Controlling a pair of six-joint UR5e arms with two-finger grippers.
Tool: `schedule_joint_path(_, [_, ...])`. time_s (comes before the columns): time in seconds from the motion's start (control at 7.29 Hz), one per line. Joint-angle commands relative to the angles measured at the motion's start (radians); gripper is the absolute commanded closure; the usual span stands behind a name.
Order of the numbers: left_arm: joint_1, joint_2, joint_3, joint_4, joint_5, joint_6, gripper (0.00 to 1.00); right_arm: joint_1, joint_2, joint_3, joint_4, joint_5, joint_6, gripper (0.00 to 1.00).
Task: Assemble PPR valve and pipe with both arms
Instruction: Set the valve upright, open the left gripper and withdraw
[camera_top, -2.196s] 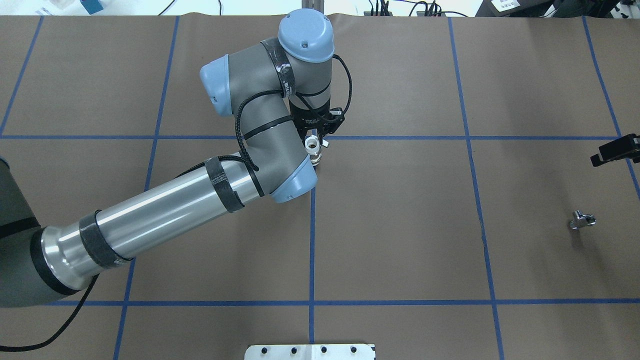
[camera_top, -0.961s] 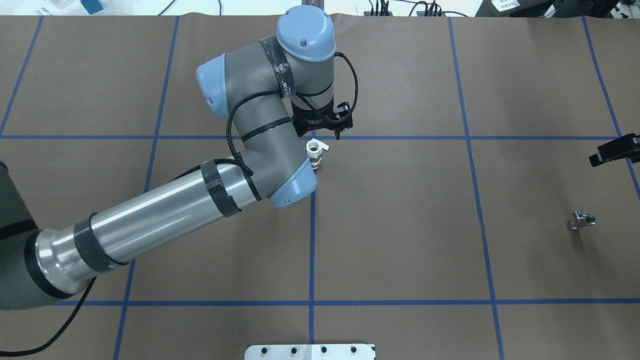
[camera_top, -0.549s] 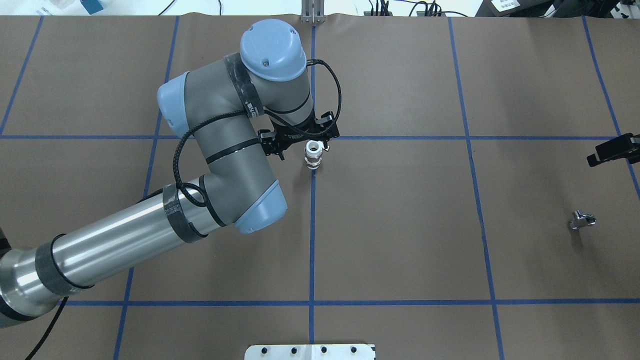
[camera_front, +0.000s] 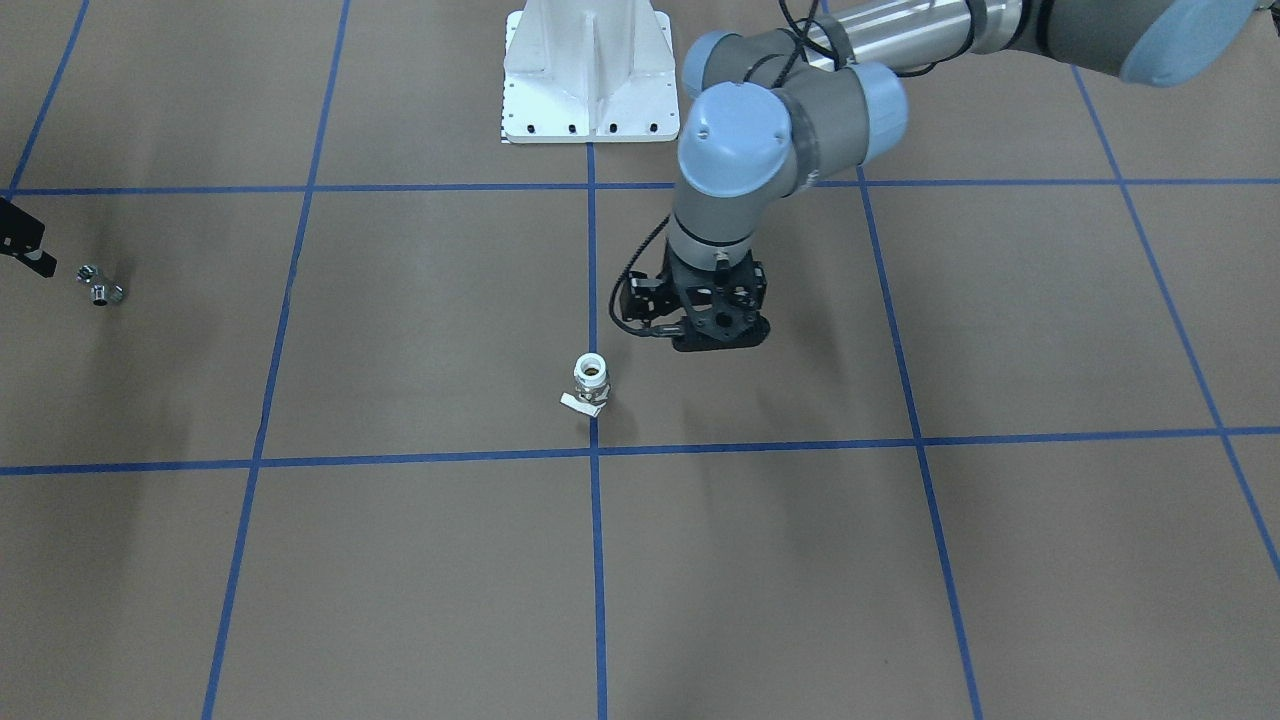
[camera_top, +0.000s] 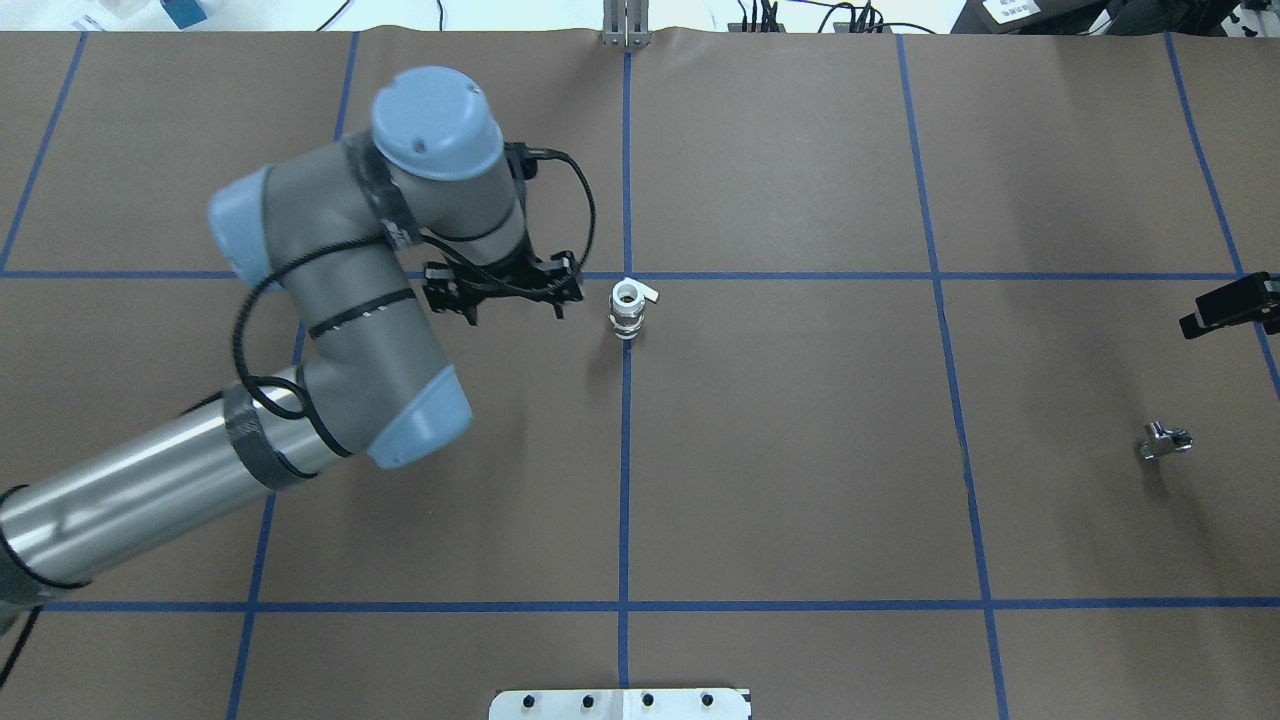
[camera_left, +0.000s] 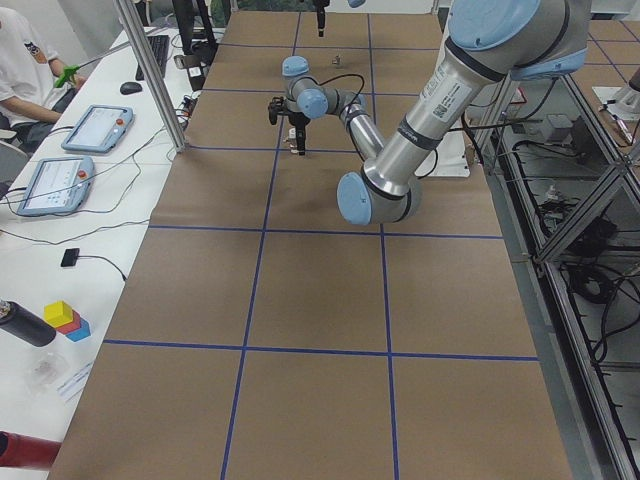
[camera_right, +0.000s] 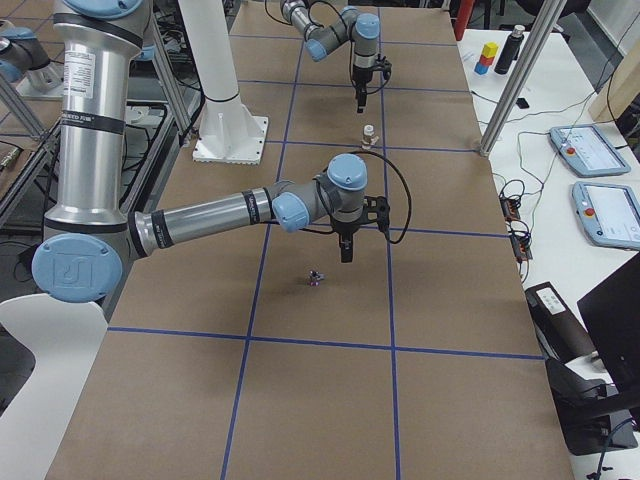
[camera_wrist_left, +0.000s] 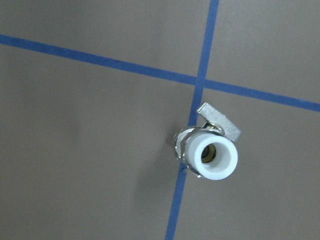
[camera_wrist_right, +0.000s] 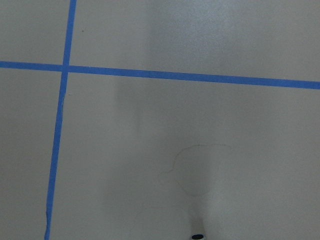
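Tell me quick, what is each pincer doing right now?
Left pincer: open, holding nothing; the PPR valve stands free beside it.
Right pincer: open, holding nothing.

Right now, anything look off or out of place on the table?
Nothing damaged or spilled. The PPR valve stands on end, unheld, on a blue tape line beside the open left gripper; the pipe lies far off.

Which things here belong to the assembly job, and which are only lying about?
For the job:
PPR valve, standing upright
pipe
left hand, open
right hand

Lying about:
white pedestal
two tablets
coloured blocks
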Motion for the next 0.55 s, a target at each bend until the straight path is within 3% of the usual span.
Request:
schedule_joint_path(0.0, [-0.193,0.072,-0.059,0.034,-0.133,0.218,0.00,-0.005,-0.010,-0.004,0.000,-0.004,-0.004,0.00])
schedule_joint_path(0.41, [-0.340,0.314,-0.196,0.143,-0.160,0.560,0.00,-0.089,-0.013,-0.021,0.000,-0.025,-0.010,0.00])
